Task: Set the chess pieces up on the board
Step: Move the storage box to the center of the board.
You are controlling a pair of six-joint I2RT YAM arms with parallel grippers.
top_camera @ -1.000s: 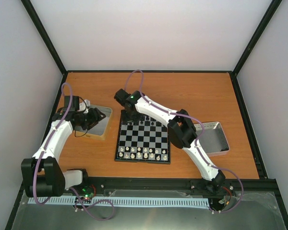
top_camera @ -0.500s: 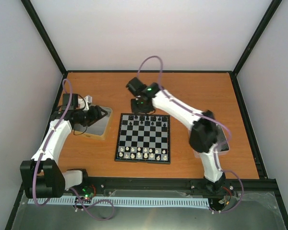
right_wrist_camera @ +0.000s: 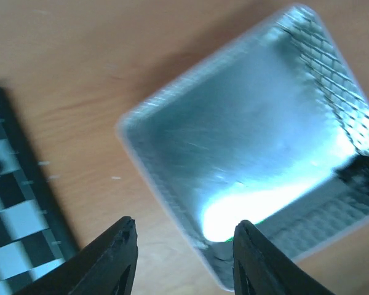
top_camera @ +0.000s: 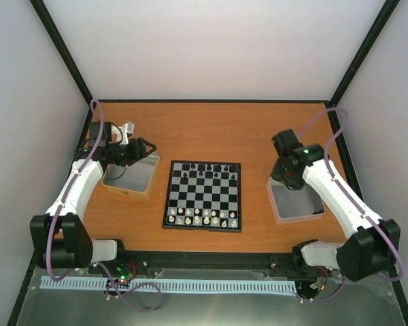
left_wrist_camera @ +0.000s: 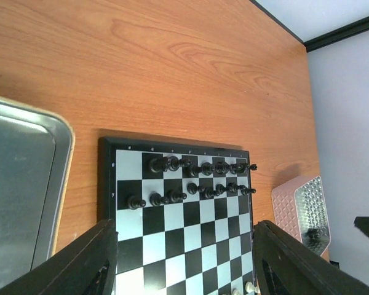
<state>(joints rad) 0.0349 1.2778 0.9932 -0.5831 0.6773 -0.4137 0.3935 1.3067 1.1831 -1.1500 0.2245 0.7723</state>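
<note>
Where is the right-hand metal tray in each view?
Top external: the tray right of the board, mid-height.
Left wrist: the tray at the right edge, past the board's corner.
Right wrist: the tray fills the centre and right.
Shared landmark: the board, beside the tray in all three.

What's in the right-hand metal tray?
The tray is mostly bare; one small dark thing, perhaps a chessman, sits near a corner. The right gripper hides its far edge.
</note>
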